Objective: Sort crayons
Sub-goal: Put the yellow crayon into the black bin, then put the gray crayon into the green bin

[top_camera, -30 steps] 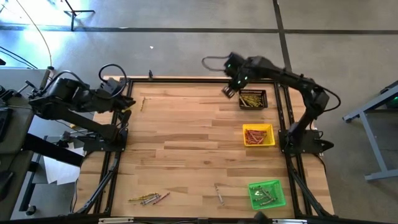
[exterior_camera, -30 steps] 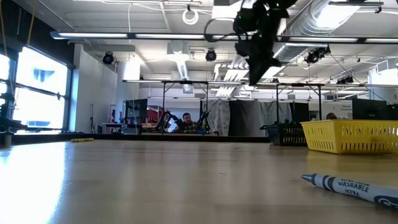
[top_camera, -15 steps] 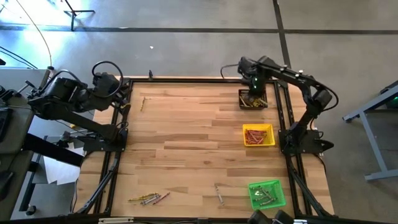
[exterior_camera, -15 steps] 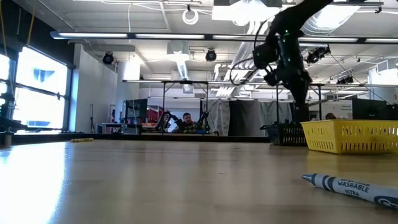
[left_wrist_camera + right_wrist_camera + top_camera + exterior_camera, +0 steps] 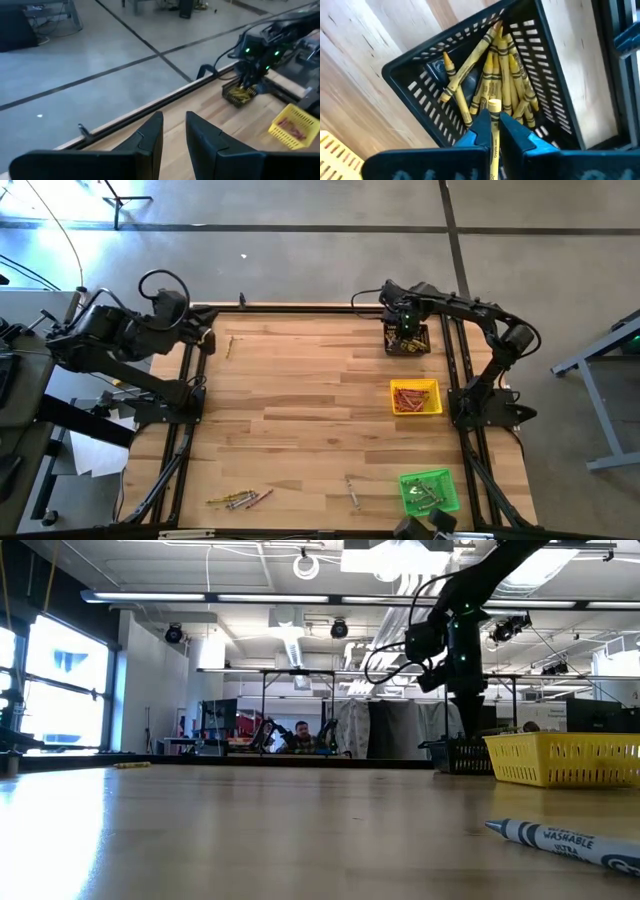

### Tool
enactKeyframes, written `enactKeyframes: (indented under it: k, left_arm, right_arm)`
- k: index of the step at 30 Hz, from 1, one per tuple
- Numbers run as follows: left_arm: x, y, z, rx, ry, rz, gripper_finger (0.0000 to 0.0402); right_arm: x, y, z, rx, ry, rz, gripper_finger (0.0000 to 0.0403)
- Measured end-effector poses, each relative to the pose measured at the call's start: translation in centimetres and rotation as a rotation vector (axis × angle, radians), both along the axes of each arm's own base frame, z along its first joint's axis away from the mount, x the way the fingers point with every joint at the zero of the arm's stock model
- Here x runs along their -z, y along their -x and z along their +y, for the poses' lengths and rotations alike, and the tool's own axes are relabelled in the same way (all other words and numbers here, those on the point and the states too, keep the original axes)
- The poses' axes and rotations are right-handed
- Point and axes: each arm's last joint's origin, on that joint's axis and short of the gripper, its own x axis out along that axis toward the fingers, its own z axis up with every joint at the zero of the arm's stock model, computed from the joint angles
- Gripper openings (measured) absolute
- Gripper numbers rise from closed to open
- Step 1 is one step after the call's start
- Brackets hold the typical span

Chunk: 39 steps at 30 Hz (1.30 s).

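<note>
The right gripper (image 5: 494, 131) is clamped on a thin yellow wax crayon (image 5: 494, 120), hanging directly over the black slotted plastic tray (image 5: 415, 75) at about one o'clock on the table. The held crayon lies along the fingers' line, its flat end reaching forward past the fingertips toward the yellow crayons already heaped in that tray (image 5: 505, 75); its other end is hidden between the fingers. Those in the tray mostly lie roughly parallel, long axes running toward one corner, with one or two crossing at a slant.

By the high view, sorting looks well advanced: the black tray (image 5: 407, 340) holds yellows, the yellow slotted tray (image 5: 415, 397) at three o'clock holds red ones, the green slotted tray (image 5: 430, 491) at five o'clock holds greyish ones. Left on the pale wooden tabletop (image 5: 300, 410): a small cluster of mixed crayons (image 5: 240, 499) at seven o'clock, a grey one (image 5: 352, 491) near six, and a yellow one (image 5: 228, 346) at eleven.

The left gripper (image 5: 173, 131) is rising and turning at the table's ten o'clock edge, fingers slightly apart, empty.
</note>
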Motion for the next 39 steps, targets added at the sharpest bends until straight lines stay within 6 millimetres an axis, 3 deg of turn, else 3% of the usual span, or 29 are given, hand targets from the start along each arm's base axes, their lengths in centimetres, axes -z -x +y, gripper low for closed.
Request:
enactKeyframes:
  k: [5, 15, 21, 25, 29, 33, 39]
  left_arm:
    - [0.1, -1.4, -0.3, -0.01, 0.014, -0.023, 0.007]
    - [1.3, -4.8, -0.9, -0.03, 0.021, 0.048, 0.007]
    - [1.9, -6.2, -1.0, -0.063, 0.051, 0.042, 0.007]
    - [2.0, -6.2, -0.8, -0.076, 0.052, 0.052, 0.007]
    - [1.9, -6.0, -0.5, -0.065, 0.03, 0.092, 0.007]
    - [2.0, -5.9, -0.4, -0.012, 0.038, 0.145, 0.007]
    - [2.3, -5.7, -0.8, 0.234, 0.076, 0.305, 0.007]
  right_arm:
    - [0.0, 0.0, 0.0, -0.033, 0.003, -0.001, 0.0014]
    - [0.0, -0.2, -0.2, -0.036, 0.02, -0.022, 0.0077]
    - [-0.1, -0.2, 0.9, 0.153, -0.091, -0.045, 0.0083]
    - [-0.5, -1.2, 3.1, 0.227, -0.194, -0.079, 0.0079]
    - [-0.7, -4.0, 6.1, 0.294, -0.168, -0.132, 0.0078]
    - [-0.8, -7.3, 10.8, 0.293, -0.158, -0.229, 0.0078]
    - [-1.2, -10.8, 18.5, 0.32, -0.191, -0.407, 0.0078]
